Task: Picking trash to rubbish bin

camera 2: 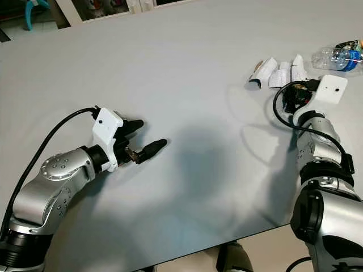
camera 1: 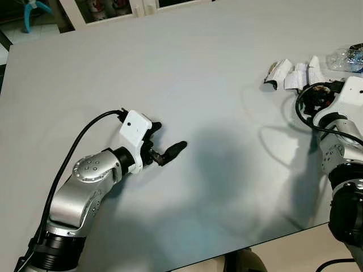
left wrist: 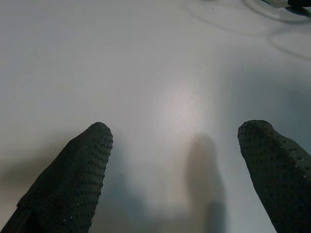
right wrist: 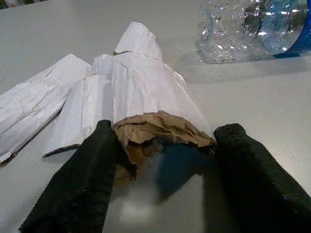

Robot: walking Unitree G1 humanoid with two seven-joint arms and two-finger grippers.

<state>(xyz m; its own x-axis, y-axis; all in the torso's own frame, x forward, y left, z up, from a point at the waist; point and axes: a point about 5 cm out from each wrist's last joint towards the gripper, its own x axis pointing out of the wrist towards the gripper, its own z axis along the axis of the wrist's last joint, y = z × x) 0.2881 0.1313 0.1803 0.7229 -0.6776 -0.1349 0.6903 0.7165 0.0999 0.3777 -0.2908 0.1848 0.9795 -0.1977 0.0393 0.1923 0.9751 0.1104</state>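
Observation:
A crumpled white paper wrapper (right wrist: 131, 82) with a torn brown end lies at the right of the grey table (camera 1: 170, 68). A second white piece (right wrist: 29, 107) lies beside it. My right gripper (right wrist: 167, 131) is open and low at the wrapper, one finger on each side of the brown end. A clear crushed plastic bottle (right wrist: 252, 29) with a blue label lies just beyond, near the table's right edge (camera 2: 334, 55). My left gripper (camera 1: 169, 136) rests open over bare table at the left, nothing between its fingers (left wrist: 73, 174).
The table's near edge (camera 1: 272, 241) runs diagonally at the lower right, with floor below it. White furniture (camera 1: 108, 11) stands behind the far edge, and a blue object (camera 1: 31, 14) sits at the far left. A black cable (camera 1: 303, 116) loops by my right wrist.

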